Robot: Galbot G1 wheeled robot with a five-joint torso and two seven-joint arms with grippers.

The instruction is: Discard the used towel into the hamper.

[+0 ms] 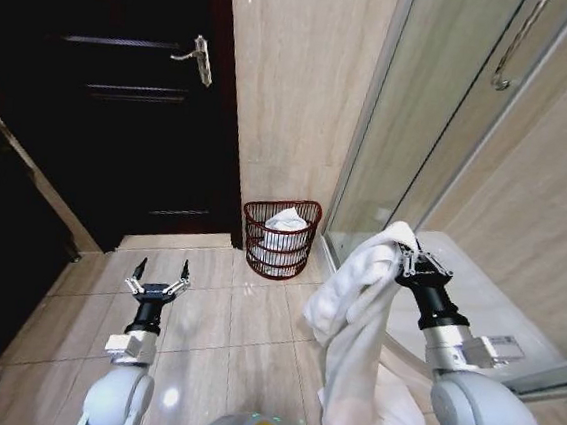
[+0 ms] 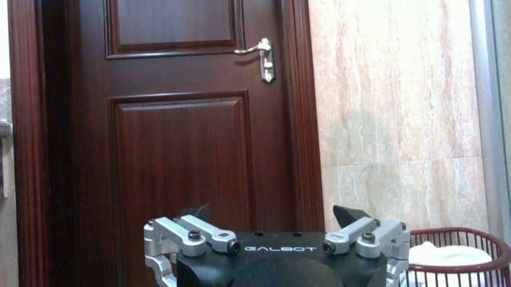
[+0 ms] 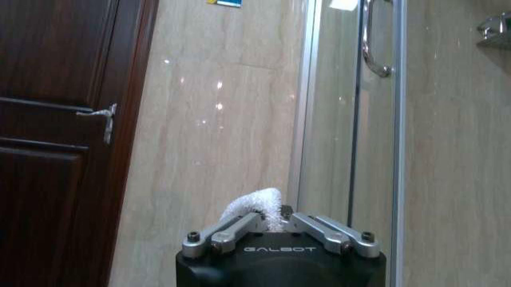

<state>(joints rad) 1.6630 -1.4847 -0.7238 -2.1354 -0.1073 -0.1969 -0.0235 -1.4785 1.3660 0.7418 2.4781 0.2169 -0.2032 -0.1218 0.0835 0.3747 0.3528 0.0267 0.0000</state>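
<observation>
Carry stage here: the right gripper (image 1: 409, 258) is clamped on the white towel (image 1: 358, 325), which hangs well short of the wire hamper (image 1: 280, 238) by the wall beside the dark door (image 1: 125, 87), so it needs to travel forward and over the rim, while the left gripper (image 1: 159, 281) waits open-fingered above the floor.

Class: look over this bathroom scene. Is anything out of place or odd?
Only mildly: the hamper already holds white cloth, while the towel hangs from the right pincer. The left pincer is open, empty.
</observation>
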